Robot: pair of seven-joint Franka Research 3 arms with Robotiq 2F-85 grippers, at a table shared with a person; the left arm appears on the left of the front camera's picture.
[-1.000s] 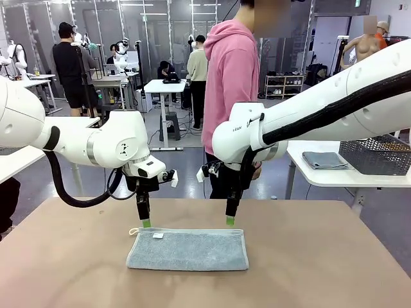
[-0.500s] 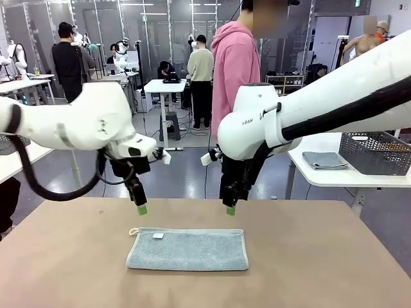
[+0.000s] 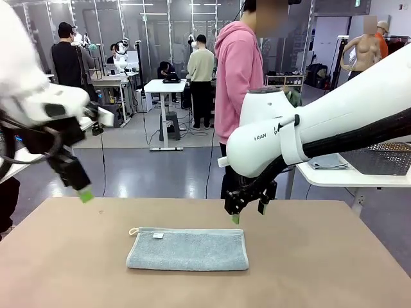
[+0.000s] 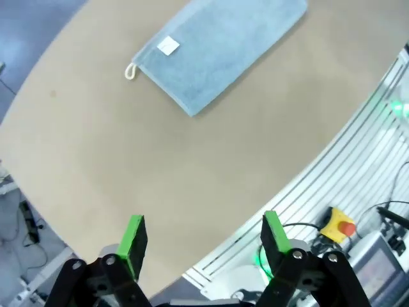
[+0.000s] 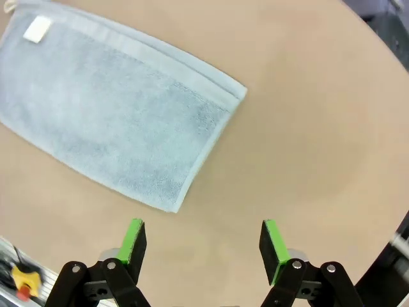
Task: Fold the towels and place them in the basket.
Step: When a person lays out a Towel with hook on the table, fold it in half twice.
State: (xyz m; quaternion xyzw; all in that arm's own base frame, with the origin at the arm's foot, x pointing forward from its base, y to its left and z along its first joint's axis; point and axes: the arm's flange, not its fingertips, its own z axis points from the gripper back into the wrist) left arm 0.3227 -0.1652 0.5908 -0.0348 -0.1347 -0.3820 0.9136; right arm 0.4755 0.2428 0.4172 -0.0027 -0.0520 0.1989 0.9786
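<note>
Busy workshop behind, with other benches and people farther off, and up close a brown desk (image 3: 334, 256) with a person in a pink hoodie (image 3: 239, 70) standing at its far edge. One pale blue-grey towel (image 3: 187, 249) lies near the middle of the desk, folded into a long flat strip, with its white loop (image 3: 133, 231) and small label (image 3: 157, 235) at the robot's left end.

A second ago both arms stood low over the towel's far edge, one at each end; now they have let it be. The left gripper (image 4: 203, 240) has swung up and off to the left, well apart from the cloth, its fingers spread wide and holding nothing. The right gripper (image 5: 203, 242) has lifted only a little and hangs just above the towel's far right corner — fingers likewise open and empty. The towel has not shifted.

I'd read that as one fold finished and released. The strip still looks too long for the dark mesh basket (image 3: 379, 154), which sits on a side table (image 3: 321, 176) at the right, well apart, beside another folded towel (image 3: 325, 160) — so a further fold across its length seems due before anything is carried over.
</note>
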